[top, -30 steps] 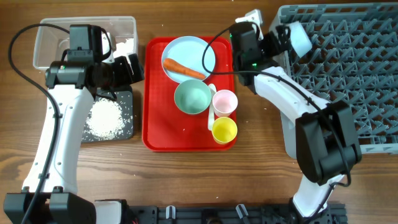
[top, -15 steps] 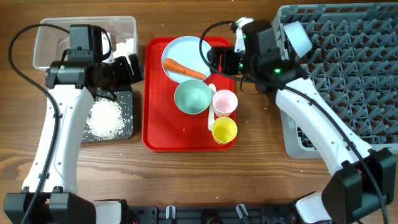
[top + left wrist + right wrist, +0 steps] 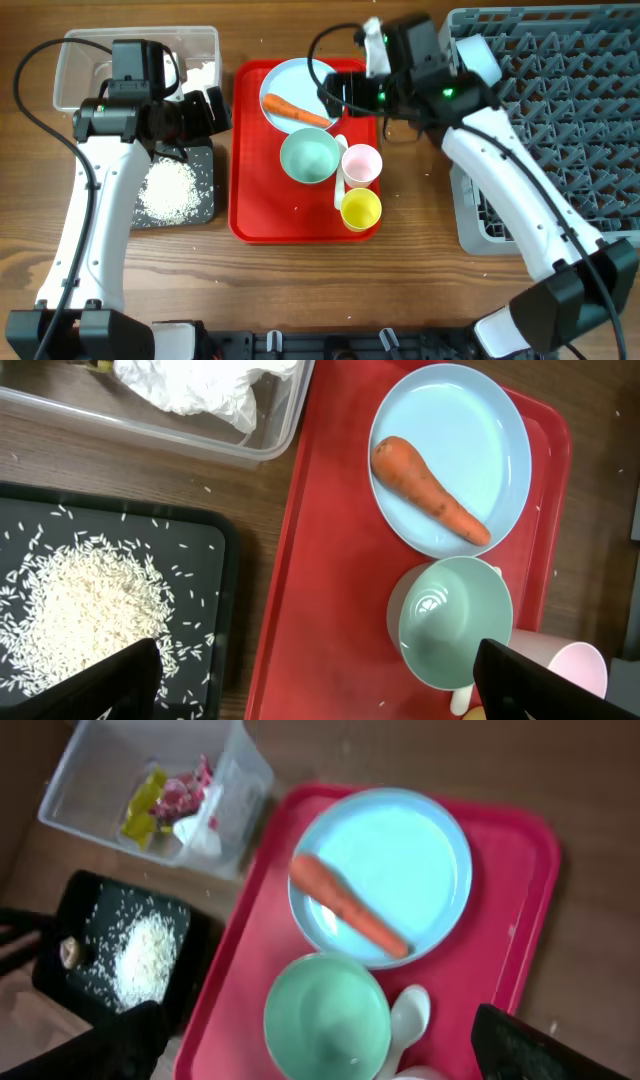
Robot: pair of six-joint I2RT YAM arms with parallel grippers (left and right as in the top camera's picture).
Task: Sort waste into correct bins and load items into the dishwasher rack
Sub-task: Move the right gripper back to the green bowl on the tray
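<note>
Right gripper (image 3: 315,1012) was wide open and empty. Carrot (image 3: 348,914) lay on the plate (image 3: 420,850) just ahead, centred between the jaws, long axis diagonal to them (probably needs wrist roll). Left gripper (image 3: 315,650) was also open, with the carrot ahead-right and farther off.

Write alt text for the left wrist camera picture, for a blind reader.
A carrot lies on a pale blue plate on a red tray, a bowl below it. Left of the tray, rice lies in a black tray and a clear tub holds white tissue.
</note>
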